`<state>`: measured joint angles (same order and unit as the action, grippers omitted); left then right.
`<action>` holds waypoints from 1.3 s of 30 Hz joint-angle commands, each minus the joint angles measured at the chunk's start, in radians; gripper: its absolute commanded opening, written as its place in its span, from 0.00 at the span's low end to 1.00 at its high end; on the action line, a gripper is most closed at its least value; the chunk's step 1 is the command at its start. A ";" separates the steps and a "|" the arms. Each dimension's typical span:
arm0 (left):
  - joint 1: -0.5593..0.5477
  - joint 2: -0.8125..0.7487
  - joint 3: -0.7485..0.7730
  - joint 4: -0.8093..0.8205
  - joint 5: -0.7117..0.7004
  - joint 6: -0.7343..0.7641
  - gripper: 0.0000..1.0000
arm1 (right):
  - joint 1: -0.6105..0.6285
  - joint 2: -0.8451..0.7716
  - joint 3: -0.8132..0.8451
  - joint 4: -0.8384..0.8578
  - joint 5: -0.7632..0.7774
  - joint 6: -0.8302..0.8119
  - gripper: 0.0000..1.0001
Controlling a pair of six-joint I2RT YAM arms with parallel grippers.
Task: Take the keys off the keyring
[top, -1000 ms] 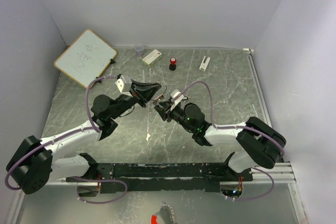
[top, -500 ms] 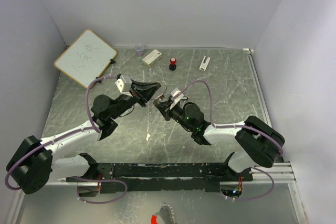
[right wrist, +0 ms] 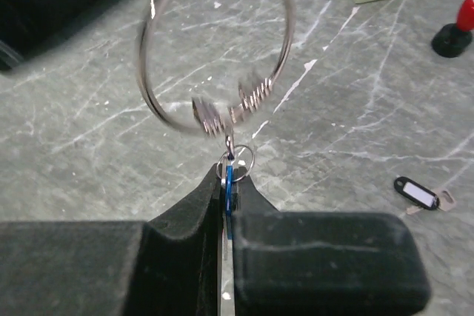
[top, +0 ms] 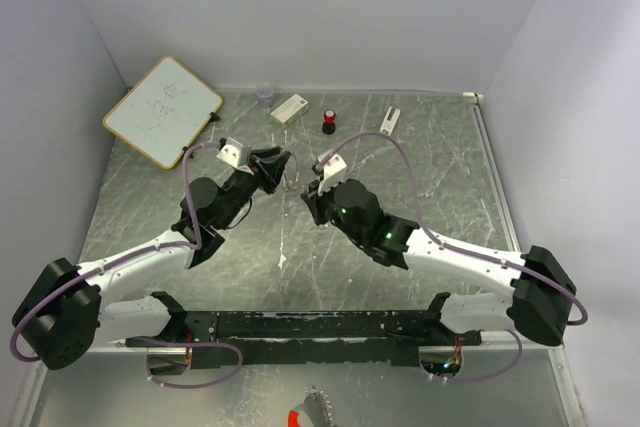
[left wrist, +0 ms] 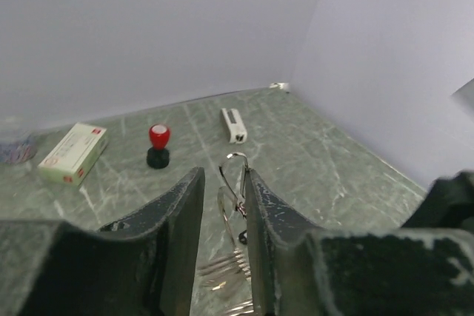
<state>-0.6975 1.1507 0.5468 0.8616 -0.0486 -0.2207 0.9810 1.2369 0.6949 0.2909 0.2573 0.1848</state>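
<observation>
The keyring [right wrist: 286, 48], a thin silver wire loop, hangs in the air between my two grippers [top: 294, 182]. Silver wire coils bunch at its bottom. My right gripper [right wrist: 228, 176] is shut on the blue-headed key [right wrist: 229, 183], which hangs from the loop by a small ring [right wrist: 244, 159]. In the left wrist view the keyring [left wrist: 235, 155] stands between my left gripper's [left wrist: 224, 175] slightly parted fingers [left wrist: 263, 209], against the right one. In the right wrist view a black-headed key [right wrist: 415, 192] lies on the table. From above, the left gripper [top: 275, 167] faces the right gripper [top: 308, 190].
At the back of the table [top: 440, 177] stand a white box [top: 290, 109], a red-and-black knob [top: 328, 122], a small white block [top: 389, 120] and a clear cup [top: 265, 95]. A whiteboard [top: 163, 110] leans at the back left. Walls close in on three sides.
The left gripper's jaws have parted from shut and it has shifted a little up the table. The right jaws closed on the blue key, and the right arm rose a little.
</observation>
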 commanded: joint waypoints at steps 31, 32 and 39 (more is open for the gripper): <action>0.004 0.001 -0.120 0.171 0.388 0.086 0.92 | 0.268 0.082 0.620 -1.011 0.667 0.208 0.00; 0.004 0.014 -0.115 0.187 0.423 0.084 0.96 | 0.270 0.083 0.626 -1.015 0.665 0.209 0.00; 0.003 0.075 -0.128 0.394 0.545 0.043 1.00 | 0.278 0.112 0.680 -1.052 0.647 0.210 0.00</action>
<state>-0.6971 1.2076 0.4286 1.0504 0.3664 -0.1635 1.2484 1.3392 1.3182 -0.7273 0.8879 0.3809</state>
